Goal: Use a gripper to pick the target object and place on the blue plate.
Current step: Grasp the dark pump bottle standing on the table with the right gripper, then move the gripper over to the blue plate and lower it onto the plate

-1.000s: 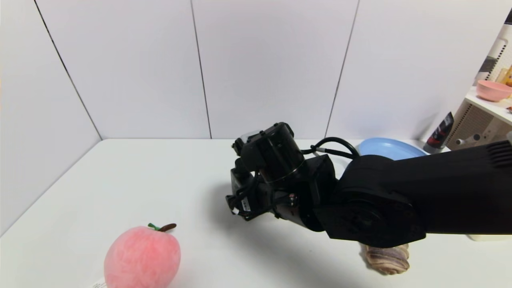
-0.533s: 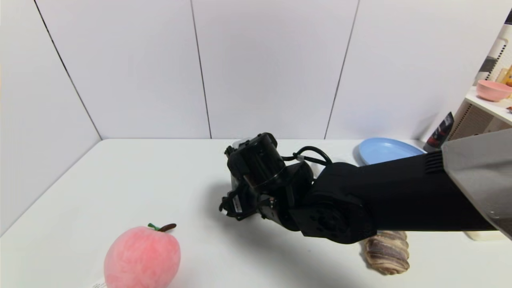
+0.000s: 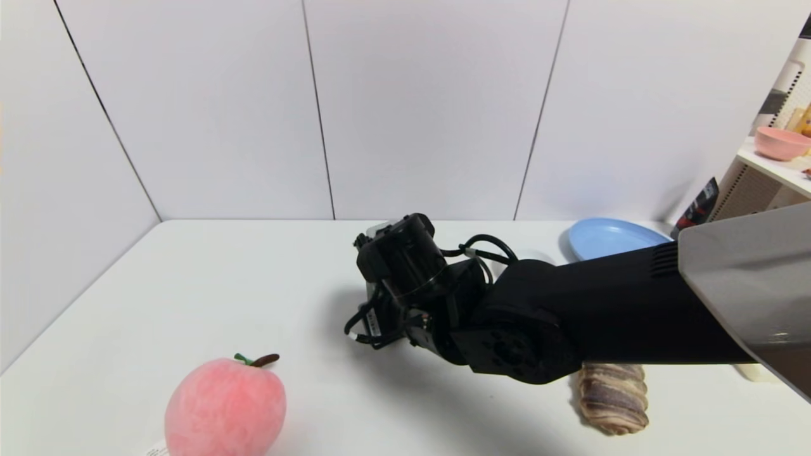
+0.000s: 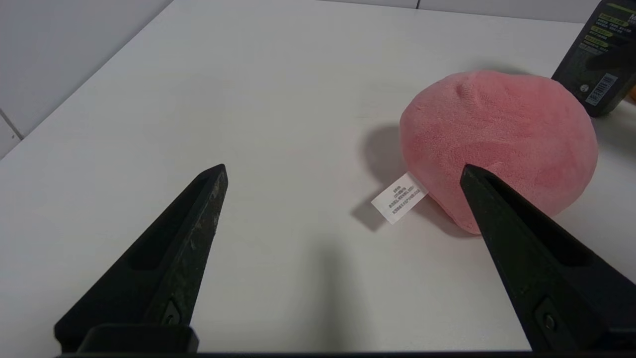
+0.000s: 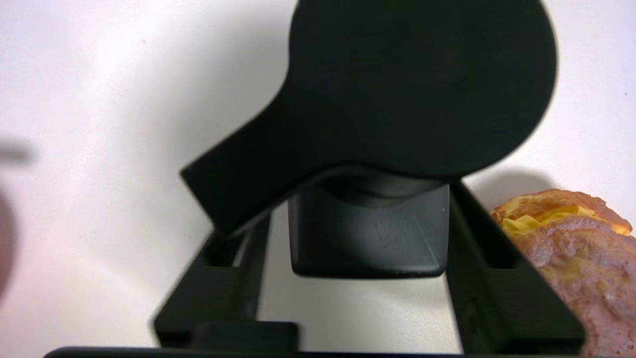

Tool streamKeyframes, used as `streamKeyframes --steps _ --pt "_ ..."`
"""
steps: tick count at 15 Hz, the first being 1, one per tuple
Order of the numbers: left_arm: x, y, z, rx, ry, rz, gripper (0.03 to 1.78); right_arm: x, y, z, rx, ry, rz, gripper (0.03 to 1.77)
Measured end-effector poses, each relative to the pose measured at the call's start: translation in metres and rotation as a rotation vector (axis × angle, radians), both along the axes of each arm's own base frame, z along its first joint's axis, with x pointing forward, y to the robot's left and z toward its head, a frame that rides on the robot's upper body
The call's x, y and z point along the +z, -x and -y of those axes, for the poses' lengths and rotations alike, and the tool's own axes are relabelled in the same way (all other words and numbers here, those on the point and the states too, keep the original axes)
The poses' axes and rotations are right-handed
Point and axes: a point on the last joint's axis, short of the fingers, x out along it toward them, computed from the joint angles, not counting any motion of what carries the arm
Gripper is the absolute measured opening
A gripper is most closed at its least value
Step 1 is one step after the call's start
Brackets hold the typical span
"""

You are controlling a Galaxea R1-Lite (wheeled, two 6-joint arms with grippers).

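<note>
Nearest, the left gripper (image 4: 343, 169) hangs idle with its tapered fingers spread wide over the matte white table (image 3: 253, 278), just short of a fuzzy pink plush peach (image 3: 225, 405). Mid-table, the right gripper (image 5: 348, 223) is angled down so its fingers straddle the target bottle (image 5: 367, 238), a smooth black hard-edged block; a sliver of table shows beside one finger, so it is likely not yet clamped. A ridged brown bun (image 3: 613, 399) lies just beside it, and the glossy shallow blue plate (image 3: 608, 237) waits well apart near the back wall.

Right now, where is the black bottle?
The black bottle stands between the right gripper's fingers in the right wrist view, beside the bun; the head view hides it under the right arm, mid-table.
</note>
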Motion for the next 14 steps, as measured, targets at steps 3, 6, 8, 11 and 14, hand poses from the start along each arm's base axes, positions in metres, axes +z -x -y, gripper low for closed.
streamKeyframes --steps 3,6,8,11,14 --pt "0.0 0.0 0.0 0.0 0.0 0.0 1.69 -0.001 -0.001 -0.001 -0.001 0.001 0.002 0.6" --pt "0.0 0.0 0.0 0.0 0.0 0.0 1.69 -0.001 -0.003 0.0 -0.003 0.004 0.003 0.61" --pt "0.0 0.0 0.0 0.0 0.0 0.0 1.69 -0.001 -0.004 0.001 -0.005 0.005 0.003 0.61" --pt "0.0 0.0 0.0 0.0 0.0 0.0 1.69 0.004 -0.003 0.005 -0.004 0.013 0.0 0.61" --pt "0.0 0.0 0.0 0.0 0.0 0.0 1.69 0.031 0.002 0.016 -0.007 -0.009 0.017 0.61"
